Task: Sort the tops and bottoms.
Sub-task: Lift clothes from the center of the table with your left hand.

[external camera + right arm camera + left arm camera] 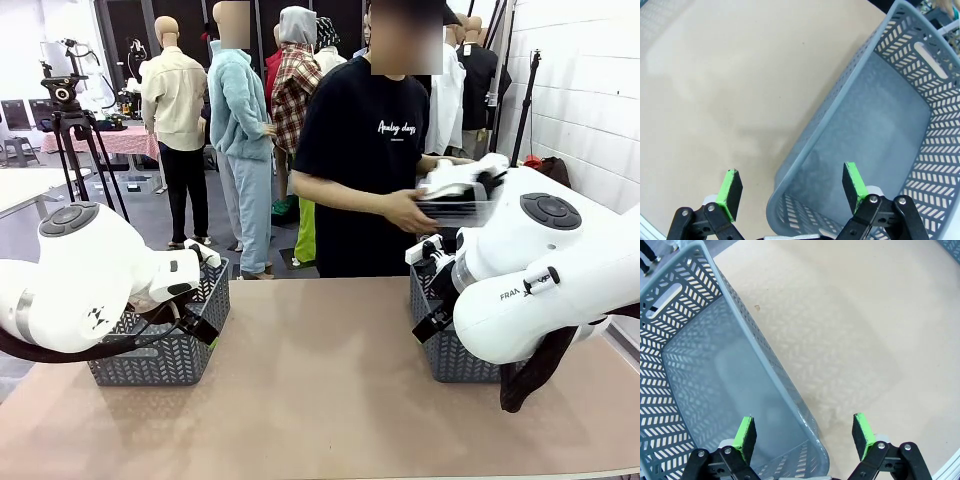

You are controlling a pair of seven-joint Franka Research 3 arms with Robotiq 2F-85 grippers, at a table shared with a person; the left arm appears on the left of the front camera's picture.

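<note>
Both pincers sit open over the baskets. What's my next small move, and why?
Probably hold both arms still and wait while the person brings the basket of clothes to the table. My two baskets look empty, the pincers are open, and the clothes are still in the person's hands.

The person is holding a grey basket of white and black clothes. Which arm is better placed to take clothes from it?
Probably right: the clothes are held near the right basket, far from the left basket; the right gripper is open.

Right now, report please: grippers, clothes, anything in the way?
Left gripper open above left basket rim. Right gripper open above right basket rim. Both baskets look empty. Person's hands hold grey basket of white and black clothes beyond right basket.
</note>
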